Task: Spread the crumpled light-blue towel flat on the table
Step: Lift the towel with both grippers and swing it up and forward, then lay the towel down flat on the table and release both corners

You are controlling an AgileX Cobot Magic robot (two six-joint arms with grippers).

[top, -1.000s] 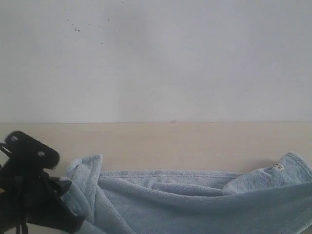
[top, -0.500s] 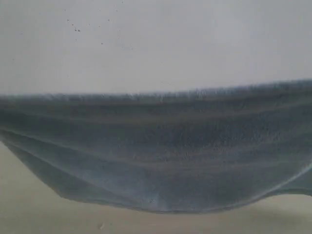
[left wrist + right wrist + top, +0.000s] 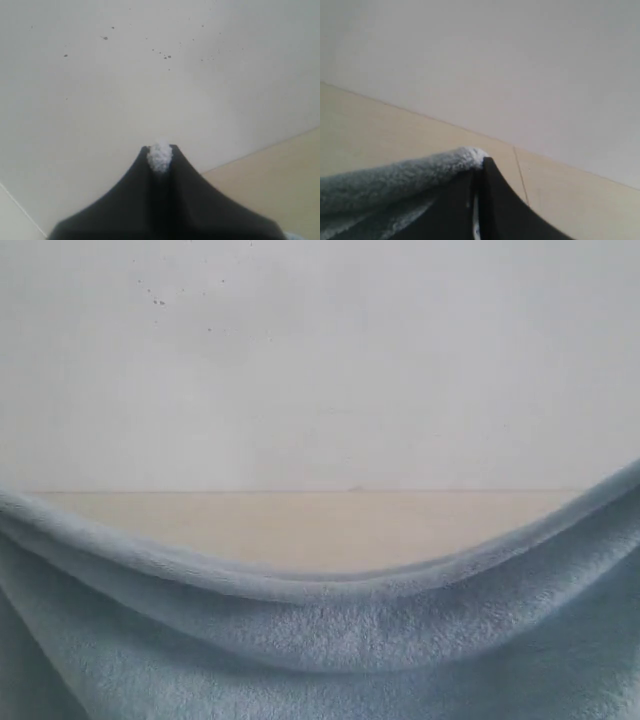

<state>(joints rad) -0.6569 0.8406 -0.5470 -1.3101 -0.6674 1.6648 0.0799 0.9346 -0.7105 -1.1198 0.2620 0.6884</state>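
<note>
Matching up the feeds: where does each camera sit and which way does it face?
Exterior: raised well above the table, facing the wall; sagging towel fills the foreground; no arm shows.
Left wrist: behind the left gripper, shut on a towel tuft, facing wall.
Right wrist: behind the right gripper, shut on a towel edge, facing table and wall.
All share towel, table, wall.

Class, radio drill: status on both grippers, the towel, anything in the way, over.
Left gripper jaws shut on towel. Right gripper jaws shut on towel. Towel hangs between them, top edge sagging; table beyond. No obstruction visible.
</note>
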